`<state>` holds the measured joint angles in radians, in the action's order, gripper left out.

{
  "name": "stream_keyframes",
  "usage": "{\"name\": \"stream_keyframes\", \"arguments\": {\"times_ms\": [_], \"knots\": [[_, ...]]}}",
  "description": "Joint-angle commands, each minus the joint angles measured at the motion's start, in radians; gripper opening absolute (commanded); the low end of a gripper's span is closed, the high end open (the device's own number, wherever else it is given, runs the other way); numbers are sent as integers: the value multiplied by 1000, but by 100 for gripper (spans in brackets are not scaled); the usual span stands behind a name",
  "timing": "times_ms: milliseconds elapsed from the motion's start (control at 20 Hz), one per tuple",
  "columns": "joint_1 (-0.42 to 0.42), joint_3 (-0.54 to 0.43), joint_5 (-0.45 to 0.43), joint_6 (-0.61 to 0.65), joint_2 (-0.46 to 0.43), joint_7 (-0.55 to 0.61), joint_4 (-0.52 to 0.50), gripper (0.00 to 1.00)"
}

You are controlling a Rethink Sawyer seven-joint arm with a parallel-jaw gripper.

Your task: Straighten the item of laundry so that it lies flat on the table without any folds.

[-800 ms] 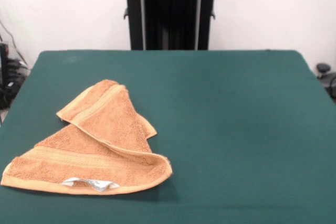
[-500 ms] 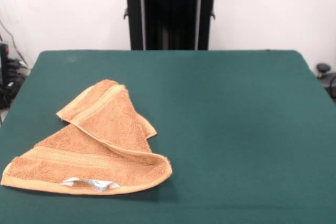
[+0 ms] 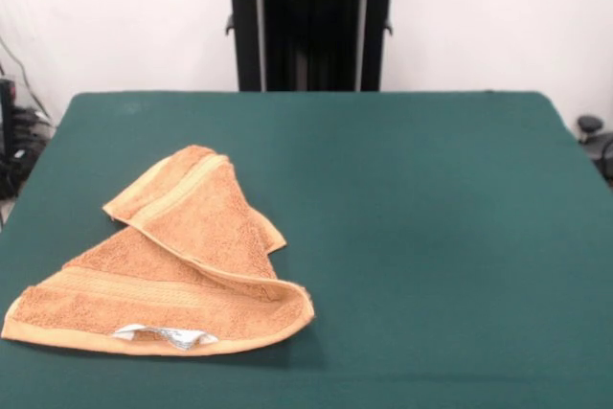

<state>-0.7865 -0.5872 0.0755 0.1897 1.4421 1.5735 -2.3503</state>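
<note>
The orange-tan towel (image 3: 177,265) lies folded on the dark green table (image 3: 431,217), at the near left in the front view. One corner is folded over into a triangular flap that points toward the far side. A woven border band runs along the flap and another along the lower layer. A small white tag (image 3: 165,335) peeks out at the near hem. The gripper is not in view; no arm reaches over the table.
The robot's black pedestal (image 3: 311,21) stands behind the table's far edge at the top centre. Cables and dark equipment (image 3: 14,136) sit off the table's left side, and a dark object (image 3: 592,131) off its right.
</note>
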Motion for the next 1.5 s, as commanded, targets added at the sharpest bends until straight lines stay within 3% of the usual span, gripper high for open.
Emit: {"name": "stream_keyframes", "arguments": {"times_ms": [50,250,450,900,1150,1500], "knots": [[-43,-92,1,239,-31,-148,-52,100],[-228,-238,-62,215,-168,-241,-17,100],[-324,-305,-158,217,-299,-258,53,100],[-370,-407,-239,179,-266,-123,16,100],[-372,-407,-268,180,-296,-75,16,100],[-365,-395,-333,89,-357,-9,-5,100]]}}
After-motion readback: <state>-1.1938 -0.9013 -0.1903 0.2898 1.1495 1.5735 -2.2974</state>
